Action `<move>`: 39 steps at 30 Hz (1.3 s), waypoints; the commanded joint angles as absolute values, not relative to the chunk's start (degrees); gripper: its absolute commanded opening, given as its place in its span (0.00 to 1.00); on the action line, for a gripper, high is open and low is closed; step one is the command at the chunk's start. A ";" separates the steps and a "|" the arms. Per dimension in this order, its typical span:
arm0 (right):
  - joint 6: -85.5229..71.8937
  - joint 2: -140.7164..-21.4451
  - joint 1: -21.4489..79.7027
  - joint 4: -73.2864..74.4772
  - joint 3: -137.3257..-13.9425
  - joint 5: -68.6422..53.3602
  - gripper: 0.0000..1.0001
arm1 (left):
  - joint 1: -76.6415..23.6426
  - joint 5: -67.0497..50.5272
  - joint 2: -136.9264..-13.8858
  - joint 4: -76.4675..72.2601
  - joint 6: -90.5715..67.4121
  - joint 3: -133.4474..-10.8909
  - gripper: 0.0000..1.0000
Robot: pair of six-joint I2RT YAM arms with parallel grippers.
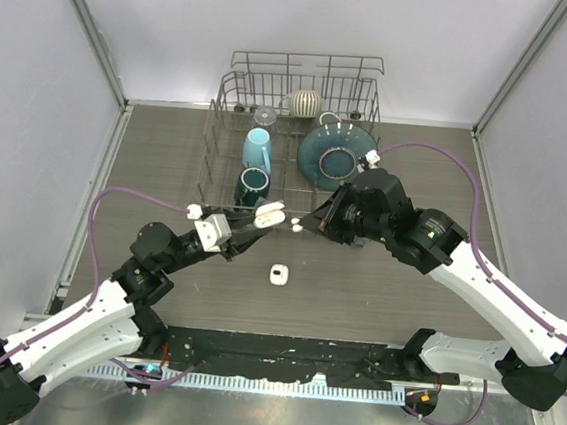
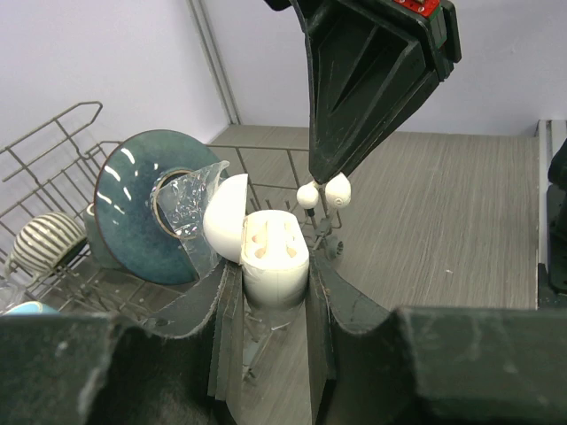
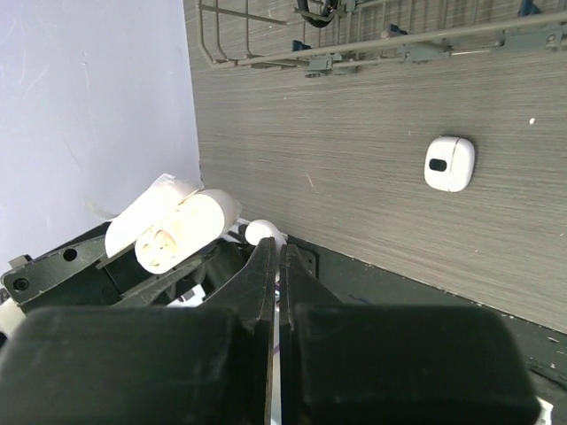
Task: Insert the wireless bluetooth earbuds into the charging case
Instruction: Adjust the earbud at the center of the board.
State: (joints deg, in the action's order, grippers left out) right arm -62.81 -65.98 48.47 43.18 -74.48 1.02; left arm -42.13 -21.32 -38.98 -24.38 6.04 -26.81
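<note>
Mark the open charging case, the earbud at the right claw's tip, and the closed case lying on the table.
open charging case point(image 2: 275, 264), left wrist view, front of its body
earbud point(image 3: 263, 233), right wrist view, rounded head
closed case point(image 1: 279, 274), top view, its middle
</note>
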 commanded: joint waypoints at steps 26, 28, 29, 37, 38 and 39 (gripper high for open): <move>-69.96 -68.64 50.80 37.01 -75.41 3.52 0.01 | -48.60 -14.77 -39.99 -18.11 15.82 -32.78 0.00; -69.96 -68.73 50.80 37.00 -75.50 3.17 0.01 | -49.22 -14.07 -40.08 -17.49 16.35 -32.96 0.00; -69.96 -68.82 50.80 37.18 -75.67 2.99 0.01 | -49.39 -13.80 -40.08 -17.40 16.78 -33.05 0.00; -69.17 -70.14 51.15 41.12 -77.52 3.51 0.01 | -51.24 -10.55 -41.48 -16.35 18.54 -33.84 0.00; -69.17 -69.53 51.15 41.48 -77.61 4.73 0.01 | -51.41 -10.20 -41.57 -16.35 18.54 -33.92 0.00; -69.26 -68.83 51.15 41.22 -76.91 5.36 0.01 | -51.42 -9.67 -41.57 -16.43 18.28 -33.75 0.00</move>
